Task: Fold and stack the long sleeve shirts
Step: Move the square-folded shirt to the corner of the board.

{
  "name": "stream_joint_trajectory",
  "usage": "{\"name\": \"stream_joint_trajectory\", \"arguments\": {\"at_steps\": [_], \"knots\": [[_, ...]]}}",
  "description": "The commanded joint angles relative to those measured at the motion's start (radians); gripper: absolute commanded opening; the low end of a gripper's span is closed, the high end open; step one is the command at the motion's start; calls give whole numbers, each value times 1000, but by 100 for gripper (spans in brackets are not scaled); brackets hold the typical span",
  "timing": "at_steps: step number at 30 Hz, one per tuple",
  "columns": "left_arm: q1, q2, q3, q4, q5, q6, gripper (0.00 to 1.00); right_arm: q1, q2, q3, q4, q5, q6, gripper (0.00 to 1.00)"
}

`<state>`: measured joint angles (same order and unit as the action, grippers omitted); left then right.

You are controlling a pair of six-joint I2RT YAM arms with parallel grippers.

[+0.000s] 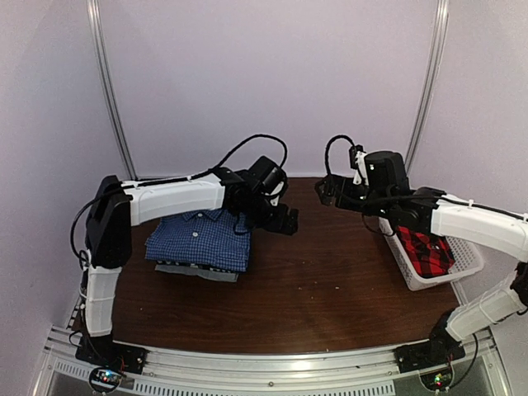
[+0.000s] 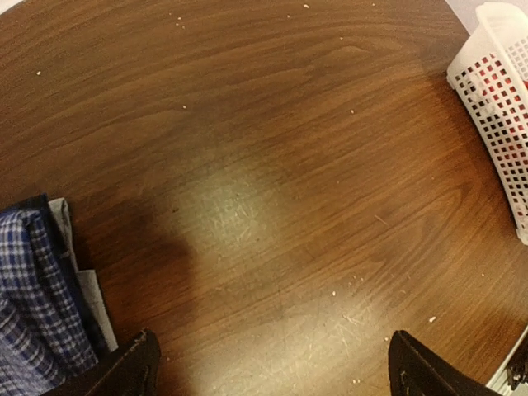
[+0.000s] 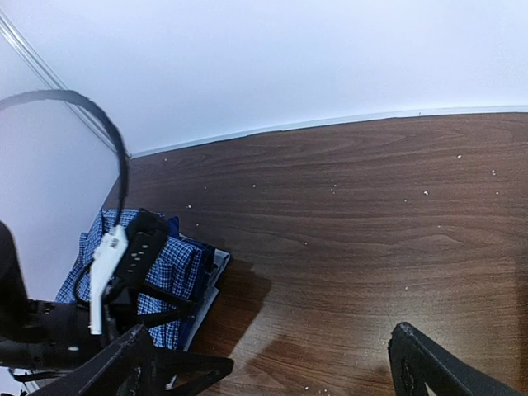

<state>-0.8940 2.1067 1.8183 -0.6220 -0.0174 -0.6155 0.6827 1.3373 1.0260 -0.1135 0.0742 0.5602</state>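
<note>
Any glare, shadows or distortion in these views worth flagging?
Left wrist: pale glare patch on the table, dark shadow beside the shirt stack. Right wrist: the table's far edge bows, so lens distortion; another shadow beside the stack. Top external: glare on the front rail, picture soft overall.

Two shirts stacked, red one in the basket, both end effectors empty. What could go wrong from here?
1. The left end effector hangs open just beside the stack. A careless sweep may drag the top blue check shirt askew.
2. The red plaid shirt lies bunched in the slatted basket near the table's right edge. Lifting it could snag the slats and tip or drag the basket.
</note>
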Motion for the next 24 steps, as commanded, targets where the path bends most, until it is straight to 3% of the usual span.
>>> {"name": "stream_joint_trajectory", "arguments": {"at_steps": [1,12,24], "knots": [[12,111,110,34,11,-19,98,-3,-52,-21,-23,28,1,100],[65,277,157,50,-45,-93,98,-4,-99,-45,-56,37,2,100],[132,243,8,81,-59,-123,98,-4,-74,-53,-42,12,10,100]]}}
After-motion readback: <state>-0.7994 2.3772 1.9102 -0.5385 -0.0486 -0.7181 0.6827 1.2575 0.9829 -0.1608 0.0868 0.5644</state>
